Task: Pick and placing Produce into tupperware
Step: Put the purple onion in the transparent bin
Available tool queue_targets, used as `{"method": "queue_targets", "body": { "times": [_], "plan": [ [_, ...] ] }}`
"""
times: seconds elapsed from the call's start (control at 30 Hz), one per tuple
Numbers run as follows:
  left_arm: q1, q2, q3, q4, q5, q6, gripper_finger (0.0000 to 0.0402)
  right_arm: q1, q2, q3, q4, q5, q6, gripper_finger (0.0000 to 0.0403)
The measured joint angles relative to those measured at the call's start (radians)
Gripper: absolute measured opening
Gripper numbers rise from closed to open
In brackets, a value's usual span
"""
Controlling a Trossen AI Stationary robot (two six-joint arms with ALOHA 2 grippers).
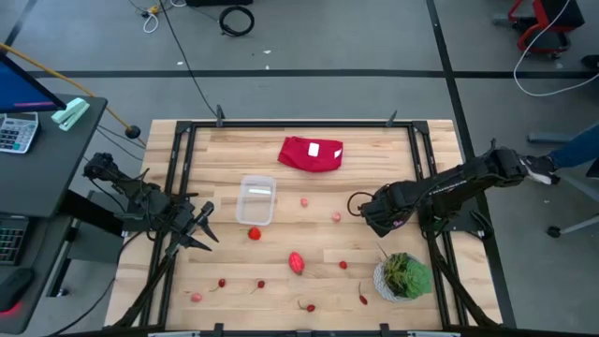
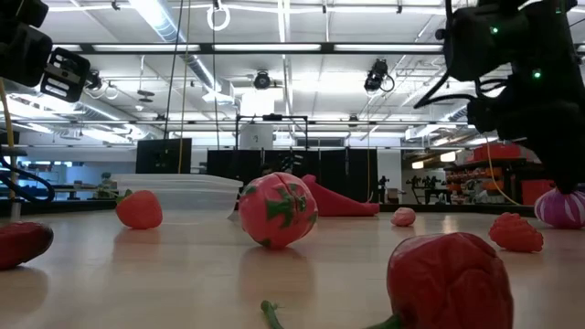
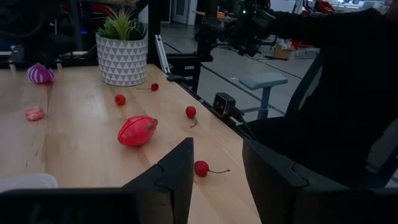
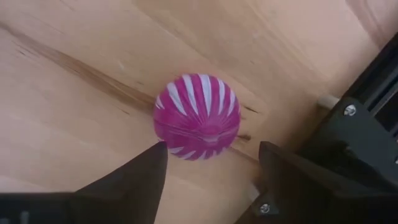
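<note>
The produce lies scattered on the wooden table: a large red oval piece [image 1: 297, 262], a red round piece [image 1: 255, 234], pink pieces [image 1: 305, 201] and small cherries near the near edge. The purple striped piece [image 4: 196, 116] sits under my right gripper [image 4: 211, 155], which points down, open, with a finger on either side of it and no visible touch. The clear tupperware [image 1: 255, 199] stands left of centre with nothing visible in it. My left gripper [image 1: 208, 225] waits open at the table's left edge, beside the tub.
A folded red cloth [image 1: 312, 153] lies near the far edge. A potted plant [image 1: 402, 276] stands at the near right, close to my right arm. The dark frame rail [image 4: 367, 118] runs beside the purple piece. Two small pink pieces lie between the tub and the right gripper.
</note>
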Motion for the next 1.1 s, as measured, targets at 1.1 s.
{"method": "queue_targets", "body": {
  "times": [1.1],
  "plan": [
    [0.000, 0.000, 0.000, 0.000, 0.000, 0.001, 0.0138, -0.001, -0.001, -0.132, 0.255, 0.055, 0.012, 0.0277]
  ]
}}
